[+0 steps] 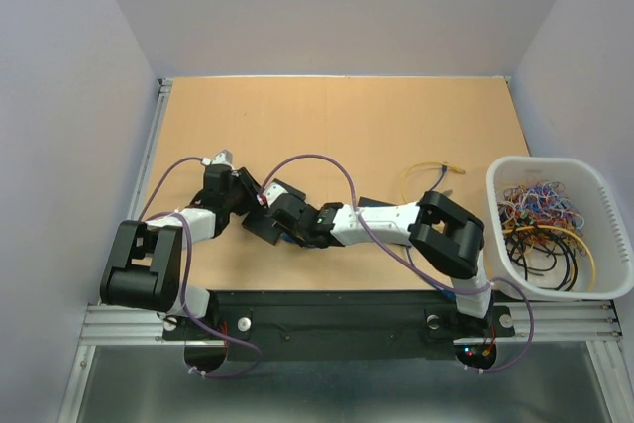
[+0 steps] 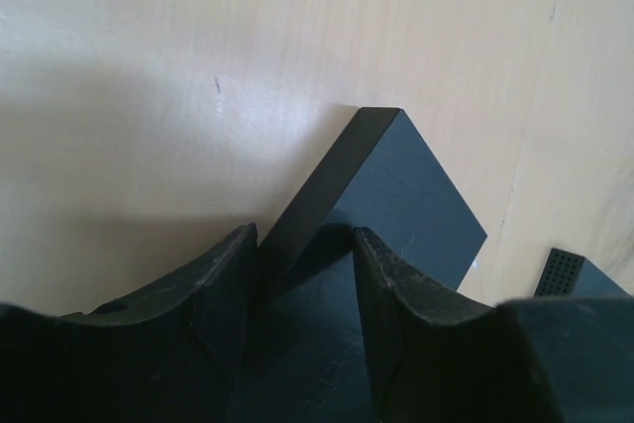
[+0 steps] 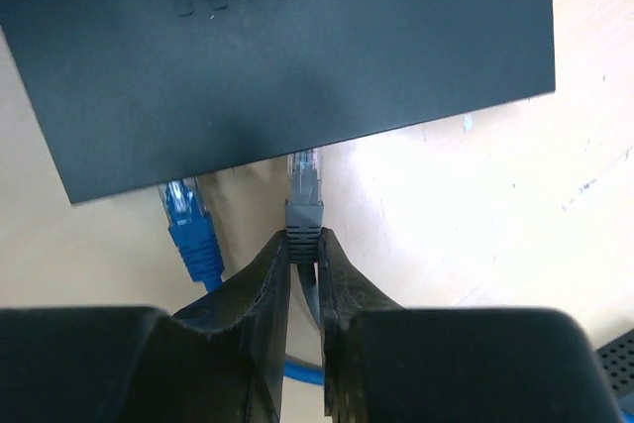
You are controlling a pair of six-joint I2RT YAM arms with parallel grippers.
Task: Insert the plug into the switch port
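The right tool is pinched nearly shut on the grey boot of the plug, whose clear tip meets the near edge of the black switch, just beside a blue plug at that same edge (how far either tip reaches inside is hidden). The left tool stands partly apart astride a corner of the switch on the tan worktop, one finger on each side; whether its fingers press the casing I cannot tell.
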